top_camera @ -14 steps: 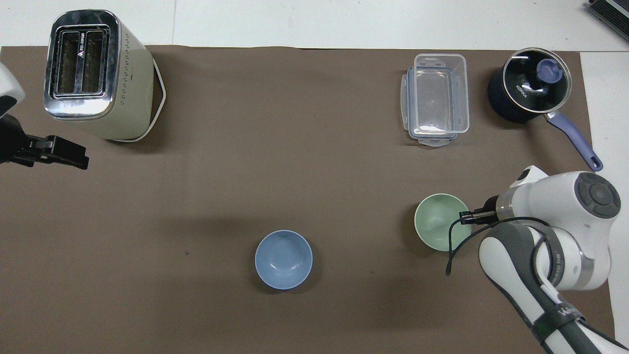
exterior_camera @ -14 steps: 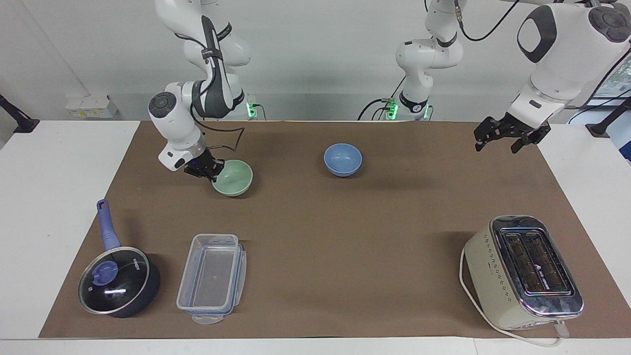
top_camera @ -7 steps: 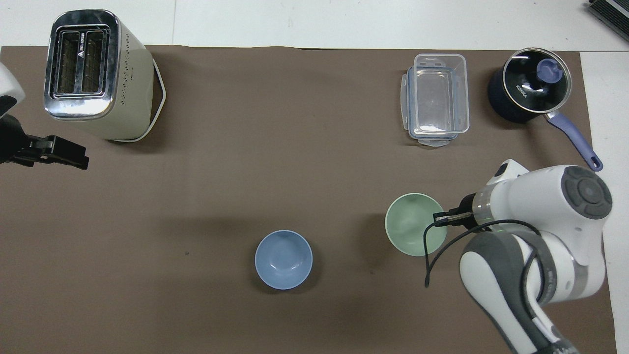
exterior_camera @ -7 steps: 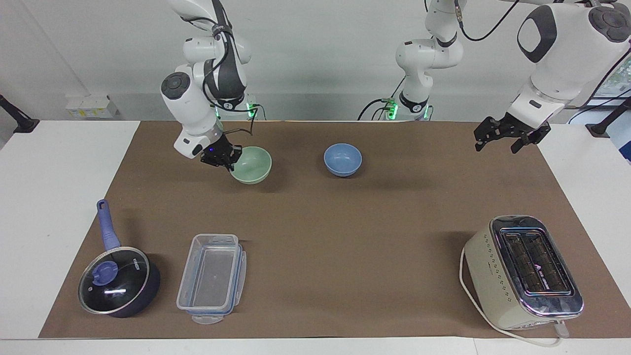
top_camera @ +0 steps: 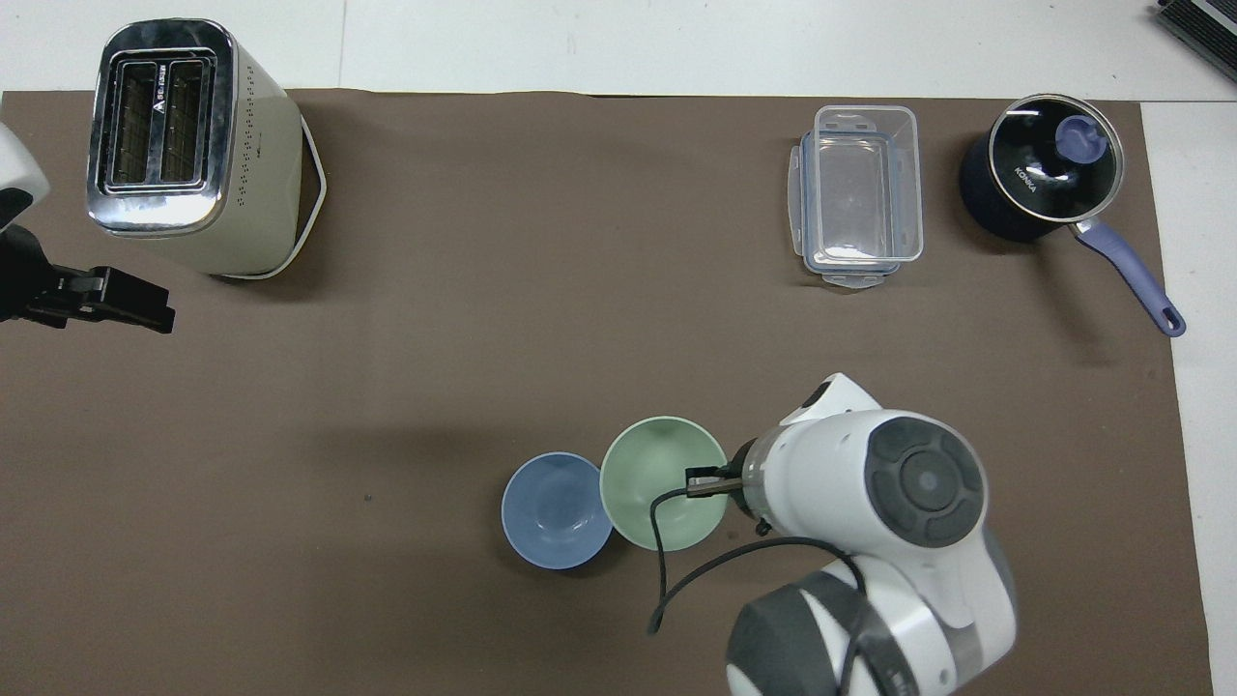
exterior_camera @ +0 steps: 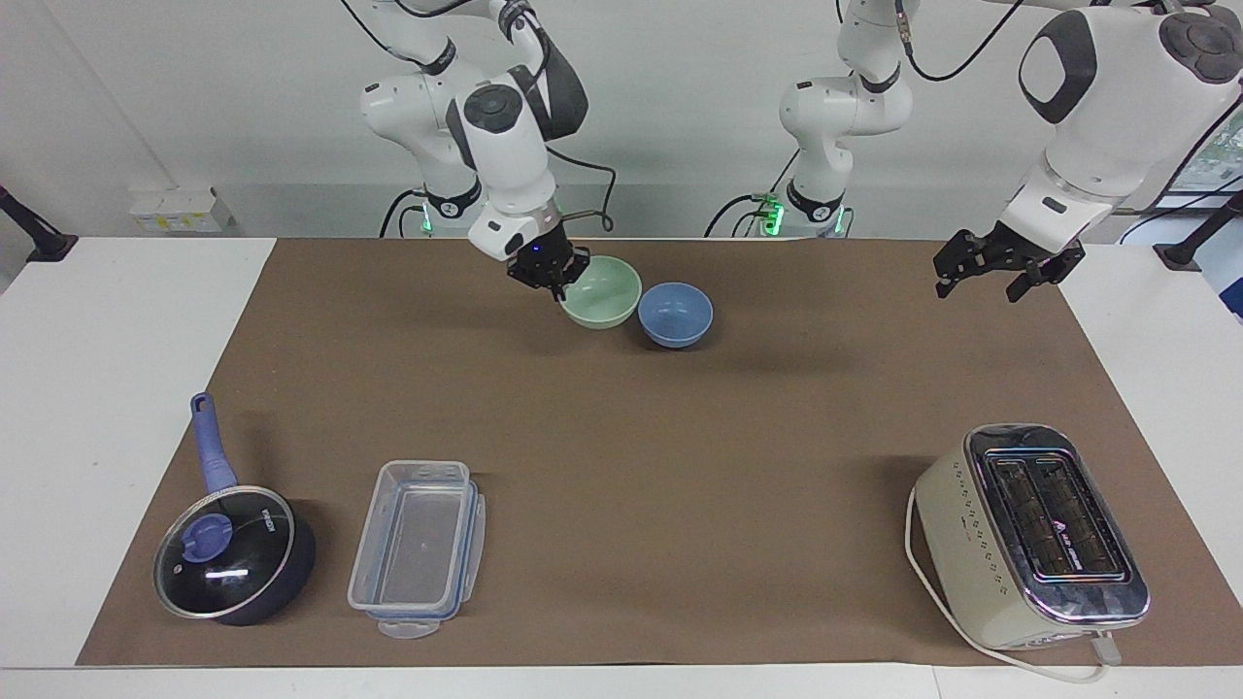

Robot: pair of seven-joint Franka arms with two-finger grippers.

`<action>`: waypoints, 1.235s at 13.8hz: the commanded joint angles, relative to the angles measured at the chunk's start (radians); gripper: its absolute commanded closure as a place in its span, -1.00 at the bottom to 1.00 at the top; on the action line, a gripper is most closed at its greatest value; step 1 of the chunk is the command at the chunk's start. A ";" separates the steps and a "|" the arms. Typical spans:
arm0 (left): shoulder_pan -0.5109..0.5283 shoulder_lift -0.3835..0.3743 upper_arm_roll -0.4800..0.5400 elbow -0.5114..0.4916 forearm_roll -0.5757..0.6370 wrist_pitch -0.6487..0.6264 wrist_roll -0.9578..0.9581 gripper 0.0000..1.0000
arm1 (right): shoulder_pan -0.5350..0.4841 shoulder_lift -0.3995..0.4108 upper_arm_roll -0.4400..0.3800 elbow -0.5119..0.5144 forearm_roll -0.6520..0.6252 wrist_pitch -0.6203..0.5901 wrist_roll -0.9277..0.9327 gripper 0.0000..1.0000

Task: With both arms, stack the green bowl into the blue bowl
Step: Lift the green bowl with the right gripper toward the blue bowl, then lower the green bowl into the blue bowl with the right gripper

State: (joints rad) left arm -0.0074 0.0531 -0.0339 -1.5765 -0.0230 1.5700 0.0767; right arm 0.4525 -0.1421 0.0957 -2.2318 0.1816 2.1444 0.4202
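My right gripper (exterior_camera: 555, 279) (top_camera: 704, 480) is shut on the rim of the green bowl (exterior_camera: 604, 288) (top_camera: 659, 480) and holds it up off the brown mat, right beside the blue bowl (exterior_camera: 675, 313) (top_camera: 557, 509). The green bowl's rim overlaps the blue bowl's rim in the overhead view. The blue bowl sits upright and empty on the mat near the robots. My left gripper (exterior_camera: 1006, 268) (top_camera: 116, 300) hangs open and waiting over the mat's edge at the left arm's end, holding nothing.
A cream toaster (exterior_camera: 1029, 536) (top_camera: 188, 145) stands far from the robots at the left arm's end. A clear plastic container (exterior_camera: 418, 549) (top_camera: 858, 196) and a dark lidded pot with a blue handle (exterior_camera: 231, 549) (top_camera: 1049, 179) sit at the right arm's end.
My right arm has lifted the green bowl and carried it across the mat toward the blue bowl, now right beside it. The left arm has not moved.
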 commanded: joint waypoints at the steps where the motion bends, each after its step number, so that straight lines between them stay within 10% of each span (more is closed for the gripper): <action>1: 0.009 0.008 -0.006 0.020 0.017 -0.005 0.014 -1.00 | 0.073 0.036 -0.007 0.003 0.022 0.075 0.110 1.00; 17: 0.009 0.008 -0.007 0.020 0.017 -0.005 0.014 -1.00 | 0.199 0.177 -0.005 -0.011 0.021 0.229 0.219 1.00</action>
State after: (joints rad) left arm -0.0074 0.0531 -0.0339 -1.5765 -0.0230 1.5700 0.0771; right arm 0.6455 0.0308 0.0943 -2.2363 0.1817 2.3532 0.6205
